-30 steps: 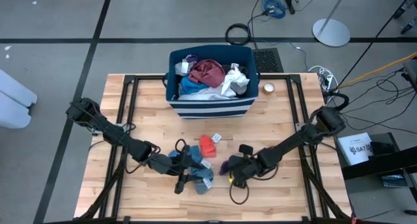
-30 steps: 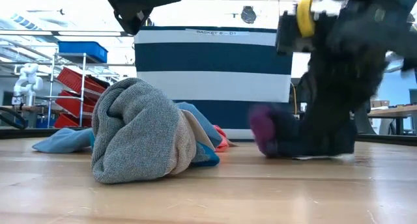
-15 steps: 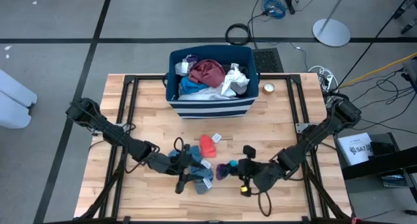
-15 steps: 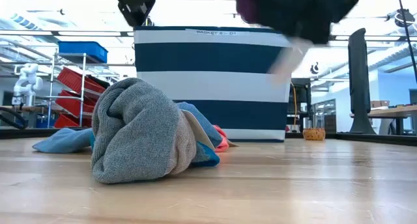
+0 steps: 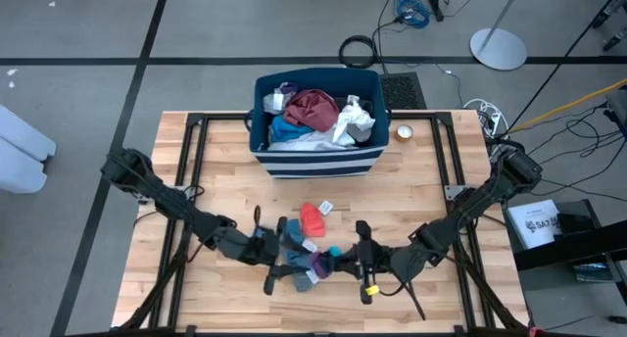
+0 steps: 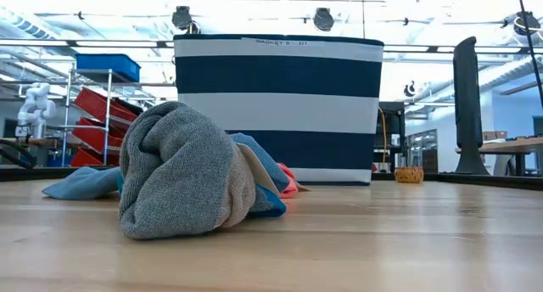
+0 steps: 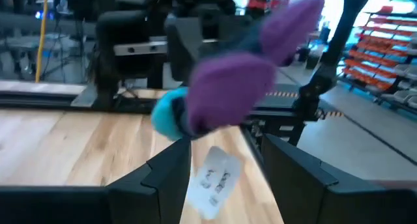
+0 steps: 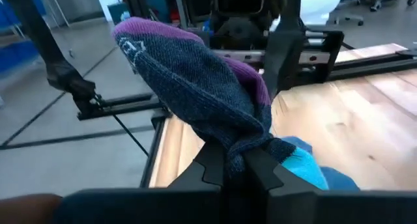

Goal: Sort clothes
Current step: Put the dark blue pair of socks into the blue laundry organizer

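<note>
Purple-and-navy knit, a sock (image 8: 202, 94) with a turquoise heel, hangs pinched in the right pincer (image 8: 234, 164), whose jaws are clenched tight on a fold of it so the rest droops clear of the worktop (image 5: 411, 180). From overhead this pincer sits at about 6 o'clock on the worktop, just right of centre, lifted and reaching toward 9 o'clock. That looks like a carry toward the small heap there, probably to put like with like.

Facing it from the 9 o'clock side, the left pincer (image 7: 225, 168) waits with its jaws released and nothing between them. The sock, with a white tag dangling below, hangs just ahead of its fingers; a hand-over is possible, though I cannot be sure.

Between the two lies the heap: a grey sweater-knit piece (image 6: 178, 173) bundled over blue fabric (image 6: 81, 183), with a red-orange piece (image 5: 313, 219) just beyond at roughly the worktop's centre.

At 12 o'clock the navy striped bin (image 5: 315, 159) holds the unsorted clothes, a maroon garment (image 5: 313, 107), white (image 5: 348, 121) and blue (image 5: 286, 129) pieces piled to the rim
</note>
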